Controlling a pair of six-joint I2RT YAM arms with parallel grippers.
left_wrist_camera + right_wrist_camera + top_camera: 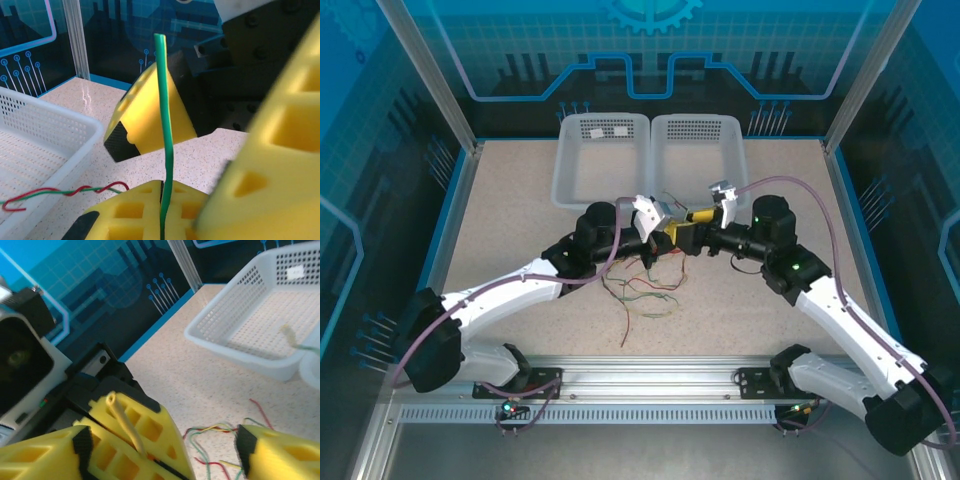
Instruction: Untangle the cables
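Sprawling cables (pixel 645 290), speckled table (pixel 520 200), blue walls (pixel 650 50)

Even, bright light. Faint glare on the counter (pixel 87 100) just behind the basket (pixel 45 130); nearest yellow fingers (pixel 280 150) blur, out of focus.

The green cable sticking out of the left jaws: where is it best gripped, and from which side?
Probably grip the green cable on its straight stretch beyond the shut left jaws, coming across it from the side; there it runs free.
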